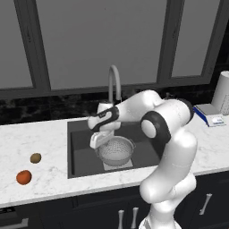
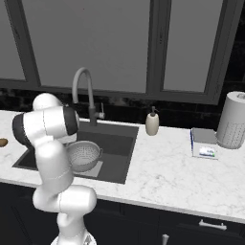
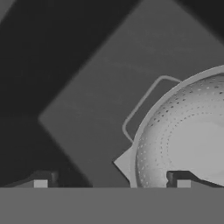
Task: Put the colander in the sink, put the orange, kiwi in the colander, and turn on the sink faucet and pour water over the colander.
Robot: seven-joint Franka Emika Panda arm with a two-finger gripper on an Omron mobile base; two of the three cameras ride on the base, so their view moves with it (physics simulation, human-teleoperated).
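Observation:
The silver colander [image 1: 117, 150] stands upright in the dark sink [image 1: 82, 167], on the pale drain plate. My gripper [image 1: 98, 140] hovers just above its left rim, open and holding nothing. In the hand view the fingertips [image 3: 41, 182] stand wide apart on either side of the colander [image 3: 188, 140] rim, whose wire side handle [image 3: 144, 104] points away. The orange [image 1: 24, 177] and the kiwi [image 1: 36, 158] lie on the counter left of the sink. The faucet [image 1: 114, 79] arches over the back of the basin. From the right, my arm hides part of the colander [image 2: 85, 154].
A cream soap dispenser [image 2: 152, 123] stands behind the sink's right corner. Further right are a blue-and-white box [image 2: 205, 143] and a paper towel roll [image 2: 233, 119]. Dark window frames rise behind the counter.

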